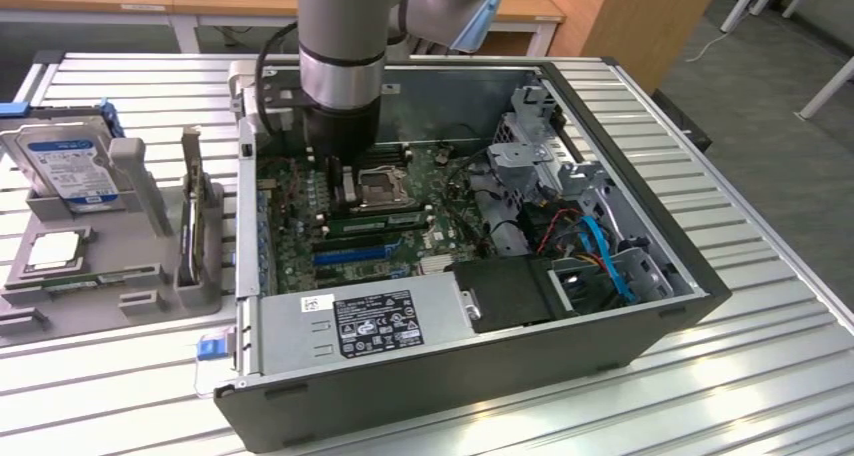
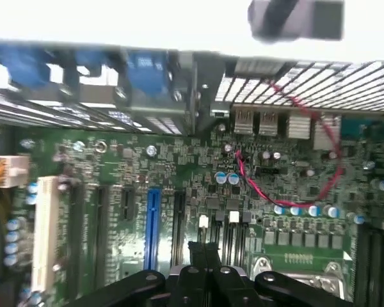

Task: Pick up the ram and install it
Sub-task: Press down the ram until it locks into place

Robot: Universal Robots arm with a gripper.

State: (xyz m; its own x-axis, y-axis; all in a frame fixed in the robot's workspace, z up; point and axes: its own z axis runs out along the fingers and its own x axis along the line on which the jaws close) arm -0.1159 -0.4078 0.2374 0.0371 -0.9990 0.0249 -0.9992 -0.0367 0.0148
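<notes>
1. The gripper (image 2: 205,279) hung low over the motherboard (image 2: 179,173) inside the open case (image 1: 641,321) - whether the claw was apart or together could not be told.
2. What looked like the ram (image 1: 202,231) stood on edge in a grey stand (image 1: 147,191) at the case's nine o'clock - probably upright for easy pinching.

We see the arm (image 1: 340,46) as a thick round column, pale silver-grey along most of its length, with a black ring band partway along and a black section beyond it. At about one o'clock from the column sits a rounded grey joint housing (image 1: 451,4) with a light blue cap. A black cable (image 1: 274,51) loops at the column's nine o'clock side. In the wrist view, the gripper (image 2: 207,272) shows as glossy black linkages with round pivot bosses.
</notes>
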